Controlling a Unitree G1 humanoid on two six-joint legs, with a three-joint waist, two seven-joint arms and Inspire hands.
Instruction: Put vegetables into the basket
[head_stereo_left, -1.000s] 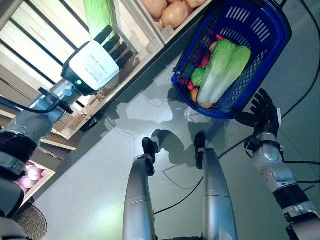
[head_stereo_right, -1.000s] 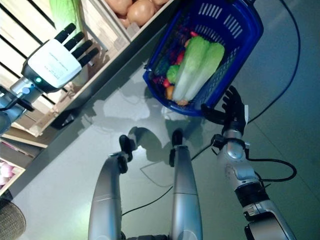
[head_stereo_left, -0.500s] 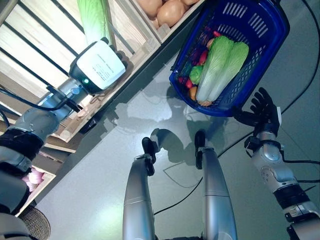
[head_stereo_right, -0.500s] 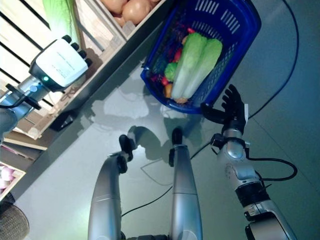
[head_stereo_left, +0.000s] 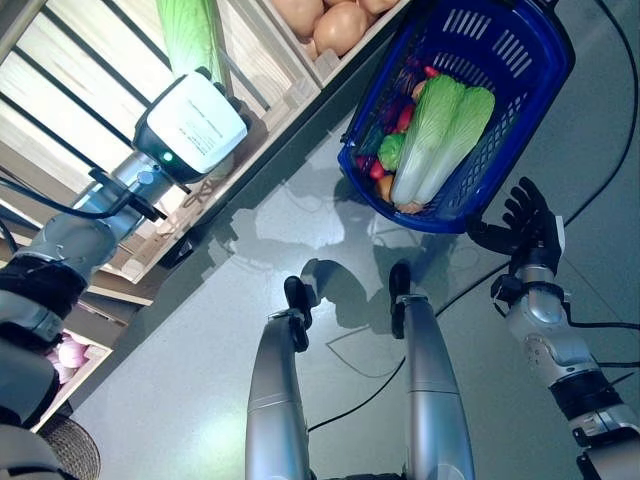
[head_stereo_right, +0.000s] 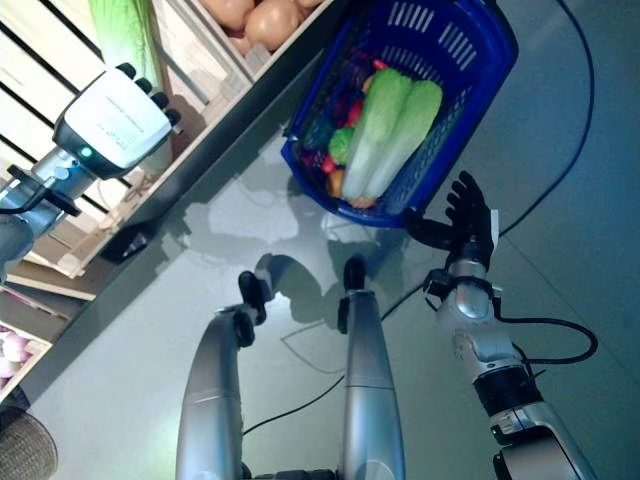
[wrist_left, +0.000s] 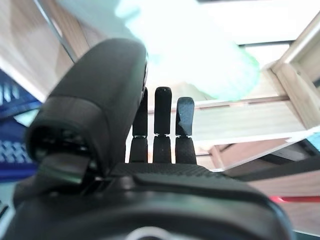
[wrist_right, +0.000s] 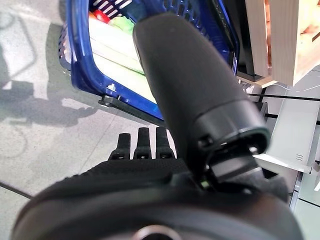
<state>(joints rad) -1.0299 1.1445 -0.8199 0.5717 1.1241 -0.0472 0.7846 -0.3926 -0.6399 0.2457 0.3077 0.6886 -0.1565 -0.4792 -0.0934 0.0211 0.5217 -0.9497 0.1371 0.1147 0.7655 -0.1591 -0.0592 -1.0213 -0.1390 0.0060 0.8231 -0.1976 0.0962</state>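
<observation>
The blue basket (head_stereo_left: 470, 110) stood on the grey floor (head_stereo_left: 200, 330) beside the wooden shelf (head_stereo_left: 270, 90). In it lay 2 pale green cabbages (head_stereo_left: 435, 135) side by side, touching, with small red, green and orange vegetables (head_stereo_left: 385, 150) packed against the wall nearest the shelf. A shelf crate held tan round vegetables (head_stereo_left: 335, 22); another cabbage (head_stereo_left: 190, 35) lay in the slatted bin, and pink onions (head_stereo_left: 60, 352) showed lower down. No readable writing showed.

The left hand (head_stereo_left: 195, 115) was up at the shelved cabbage, fingers curled, nothing gripped. The right hand (head_stereo_left: 525, 225) hovered just beside the basket's near rim, fingers spread, empty. Bare floor lay open on the basket's far side from the shelf.
</observation>
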